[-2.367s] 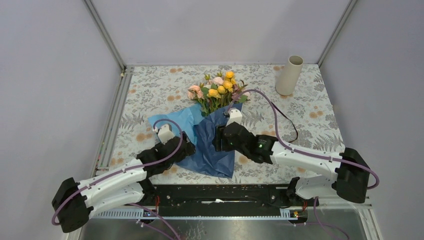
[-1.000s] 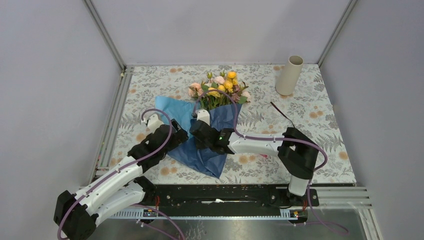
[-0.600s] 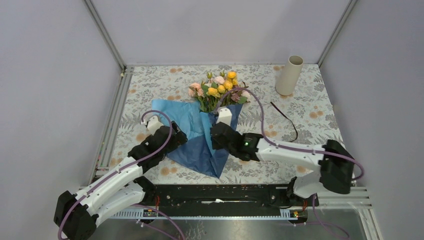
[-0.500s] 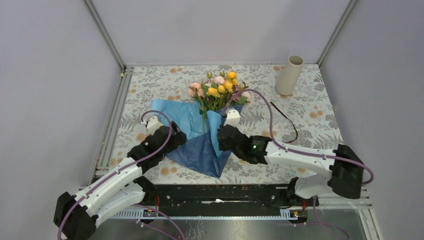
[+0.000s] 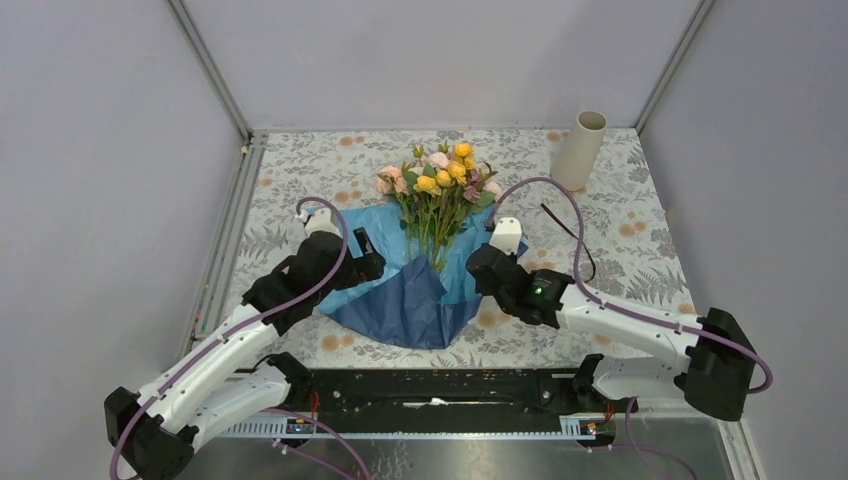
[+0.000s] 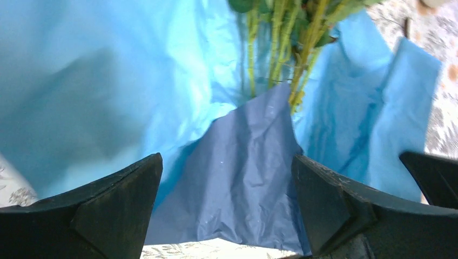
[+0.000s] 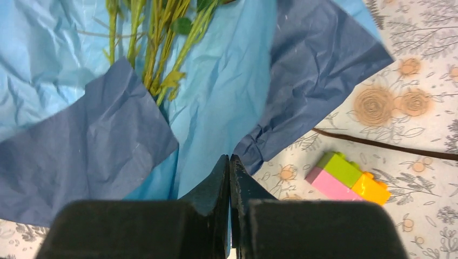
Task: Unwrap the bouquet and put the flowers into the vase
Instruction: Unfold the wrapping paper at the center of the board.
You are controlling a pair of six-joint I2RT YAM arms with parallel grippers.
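The bouquet lies mid-table with its blue paper (image 5: 415, 300) spread open under it. The flowers (image 5: 437, 175) are yellow, pink and cream roses pointing to the far side, and their green stems (image 7: 156, 48) lie bare on the light blue inner side. My right gripper (image 5: 482, 268) is shut on the paper's right flap (image 7: 227, 91), with a strip of it pinched between the fingers. My left gripper (image 5: 368, 258) hangs open over the paper's left part (image 6: 248, 162), holding nothing. The beige vase (image 5: 579, 150) stands upright at the far right.
A dark brown ribbon (image 5: 572, 235) lies loose on the floral cloth between the paper and the vase. A small stack of green, pink and orange toy bricks (image 7: 345, 178) sits beside the paper's right edge. Metal frame rails (image 5: 225, 235) run along the table's left side.
My right gripper has shut on the paper's right flap and drawn it to the right, which opened the wrap and bared the stems. My left gripper shifted slightly toward the far side and stayed open.
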